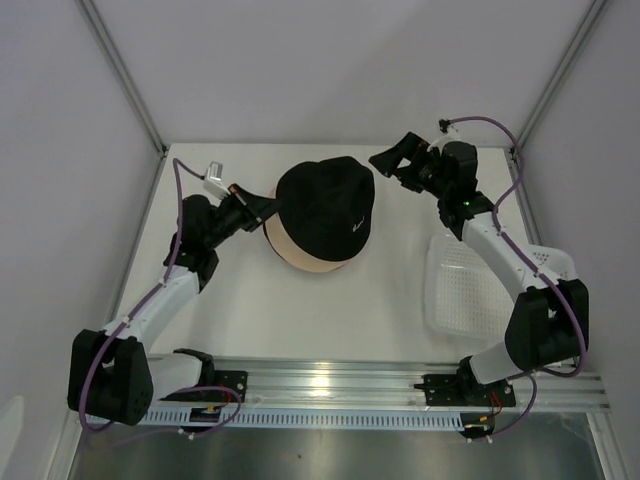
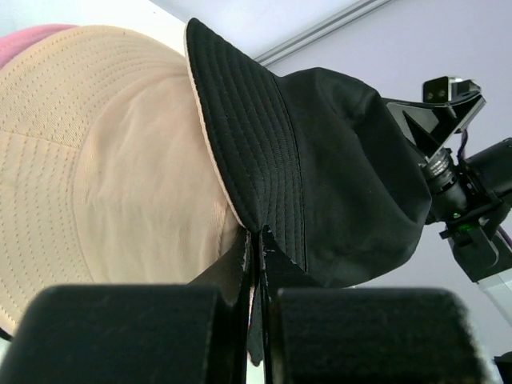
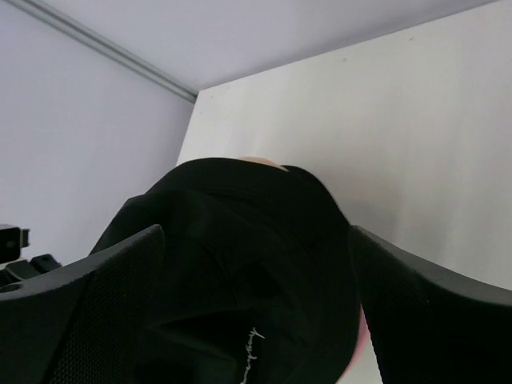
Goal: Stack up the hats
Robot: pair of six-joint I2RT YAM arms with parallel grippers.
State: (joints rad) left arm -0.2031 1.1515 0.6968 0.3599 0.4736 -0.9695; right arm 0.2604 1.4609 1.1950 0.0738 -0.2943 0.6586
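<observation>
A black bucket hat (image 1: 325, 205) with a small white embroidered mark lies on top of a beige hat (image 1: 300, 258) at mid-table. My left gripper (image 1: 262, 208) is shut on the black hat's brim at its left edge. In the left wrist view, the brim (image 2: 264, 184) is pinched between the fingers (image 2: 352, 336), the beige hat (image 2: 104, 176) lies beneath, and a pink hat (image 2: 32, 44) peeks out behind. My right gripper (image 1: 390, 165) is open and empty, apart from the hat's upper right side. The right wrist view shows the black hat (image 3: 240, 272) beyond its spread fingers (image 3: 432, 320).
A white plastic mesh basket (image 1: 470, 285) lies at the right, beside the right arm. Grey walls with metal posts close in the table's back and sides. A metal rail (image 1: 330, 385) runs along the near edge.
</observation>
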